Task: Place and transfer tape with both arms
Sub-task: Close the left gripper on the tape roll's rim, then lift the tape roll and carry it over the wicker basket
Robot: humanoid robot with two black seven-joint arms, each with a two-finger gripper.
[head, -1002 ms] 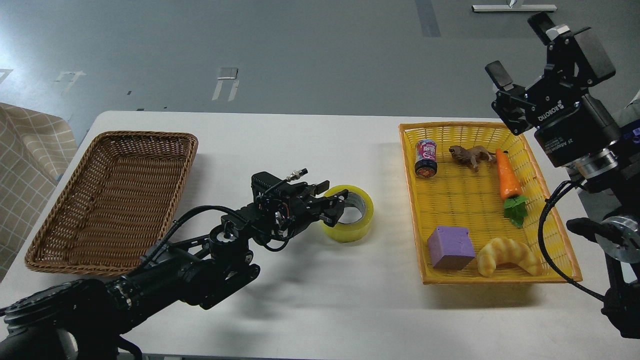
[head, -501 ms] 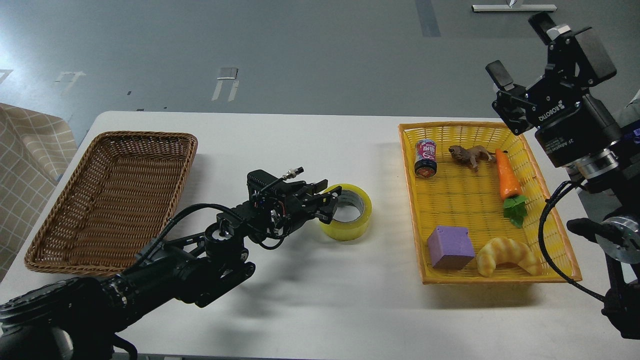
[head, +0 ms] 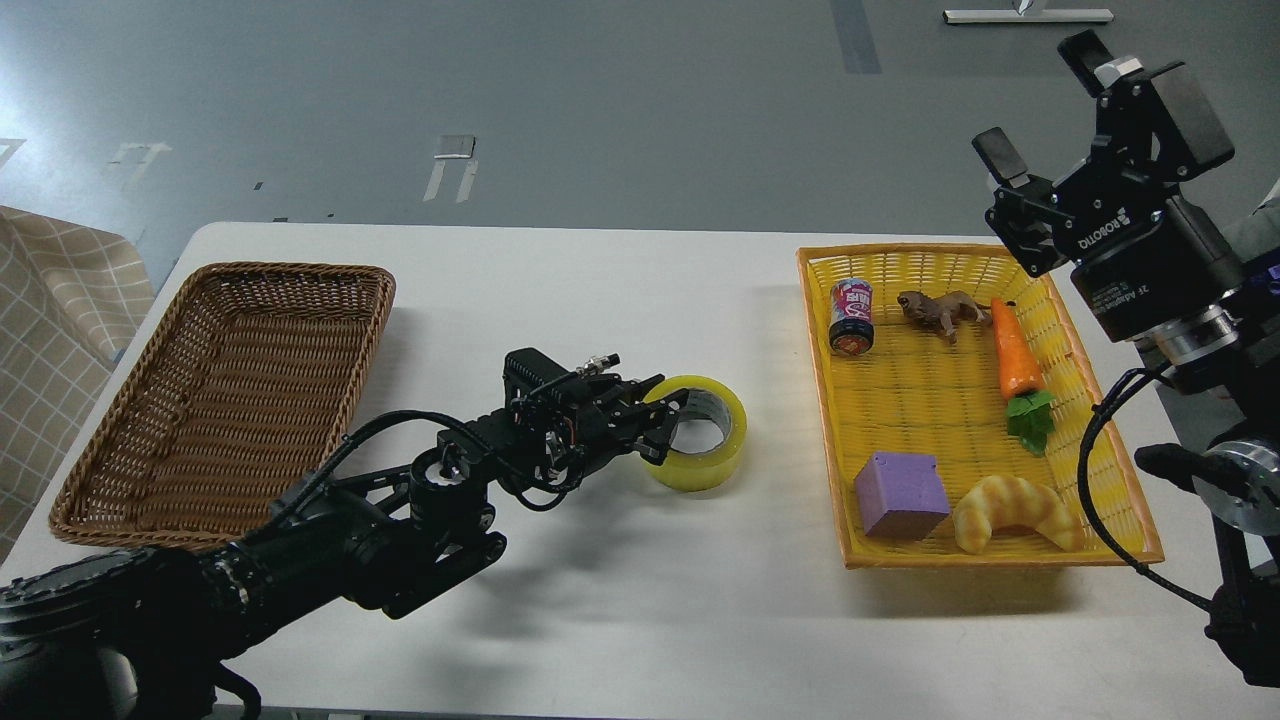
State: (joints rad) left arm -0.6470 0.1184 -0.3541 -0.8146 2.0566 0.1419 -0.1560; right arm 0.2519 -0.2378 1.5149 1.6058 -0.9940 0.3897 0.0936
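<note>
The tape (head: pixel 716 456), a yellow translucent roll with a grey-white core, sits at the middle of the white table (head: pixel 640 600), slightly tilted. My left gripper (head: pixel 664 424) reaches it from the left. One finger is inside the roll's hole and one is on the outside of its left wall, shut on that wall. My right gripper (head: pixel 1042 100) is open and empty, held high above the far right corner of the yellow basket (head: pixel 818 400).
A brown wicker basket (head: pixel 290 268) stands empty at the left. The yellow basket holds a small can (head: pixel 851 317), a brown toy animal (head: pixel 940 310), a carrot toy (head: pixel 1015 355), a purple block (head: pixel 900 495) and a croissant toy (head: pixel 1015 510).
My left gripper and the tape shifted slightly together, first up and left, then down and right. The roll now looks a little more tilted. My right gripper barely moved.
</note>
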